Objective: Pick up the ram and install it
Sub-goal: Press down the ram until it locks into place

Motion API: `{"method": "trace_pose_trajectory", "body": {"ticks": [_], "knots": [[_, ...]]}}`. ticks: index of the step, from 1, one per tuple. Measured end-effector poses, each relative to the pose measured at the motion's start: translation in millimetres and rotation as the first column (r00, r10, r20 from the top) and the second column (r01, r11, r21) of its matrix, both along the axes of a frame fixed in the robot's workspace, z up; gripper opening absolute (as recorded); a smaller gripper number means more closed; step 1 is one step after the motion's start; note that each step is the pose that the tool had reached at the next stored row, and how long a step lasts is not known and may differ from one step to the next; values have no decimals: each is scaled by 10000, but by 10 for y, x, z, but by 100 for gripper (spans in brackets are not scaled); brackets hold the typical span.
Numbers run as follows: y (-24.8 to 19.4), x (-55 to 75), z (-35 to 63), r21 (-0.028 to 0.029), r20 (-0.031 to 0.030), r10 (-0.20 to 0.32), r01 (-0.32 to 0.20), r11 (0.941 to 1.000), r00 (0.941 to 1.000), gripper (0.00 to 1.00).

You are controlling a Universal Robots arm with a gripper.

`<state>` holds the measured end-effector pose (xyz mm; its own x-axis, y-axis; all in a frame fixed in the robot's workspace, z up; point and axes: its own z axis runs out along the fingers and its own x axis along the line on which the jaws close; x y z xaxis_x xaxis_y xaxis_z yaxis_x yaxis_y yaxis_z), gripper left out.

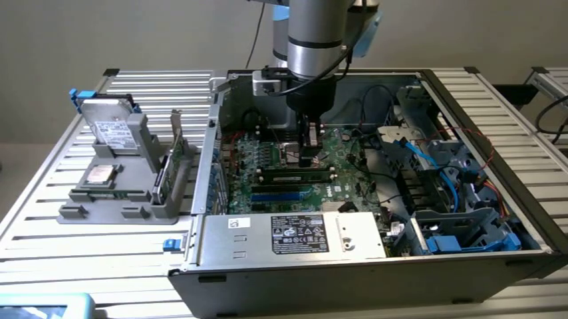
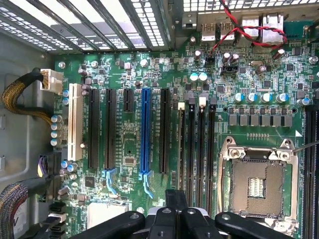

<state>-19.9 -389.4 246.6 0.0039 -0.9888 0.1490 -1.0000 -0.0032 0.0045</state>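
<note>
The ram (image 1: 297, 177), a long narrow stick with dark chips, lies level along a memory slot on the motherboard (image 1: 266, 159) inside the open computer case. My gripper (image 1: 308, 161) hangs straight down into the case, its tips just above and behind the middle of the ram. The fingers are pressed together with nothing visible between them. In the wrist view the gripper (image 2: 175, 199) points at the near end of the black memory slots (image 2: 196, 149), beside the empty CPU socket (image 2: 256, 186).
A grey holder (image 1: 116, 199) outside the case at the exterior view's left carries a hard drive (image 1: 114, 129), a CPU and an upright green expansion card (image 1: 175, 156). The power supply (image 1: 293, 236) fills the case front. Blue cables and drive cages (image 1: 461, 226) crowd the exterior view's right.
</note>
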Motion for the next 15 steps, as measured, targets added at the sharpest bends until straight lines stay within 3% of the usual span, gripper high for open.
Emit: {"method": "trace_pose_trajectory", "body": {"ticks": [3,8,15], "knots": [[0,1,0,-1,-1,-130,130,9999,9999,11],[0,1,-1,0,-1,-882,882,9961,9961,11],[0,1,-4,1,0,-1963,1963,9805,9805,11]]}}
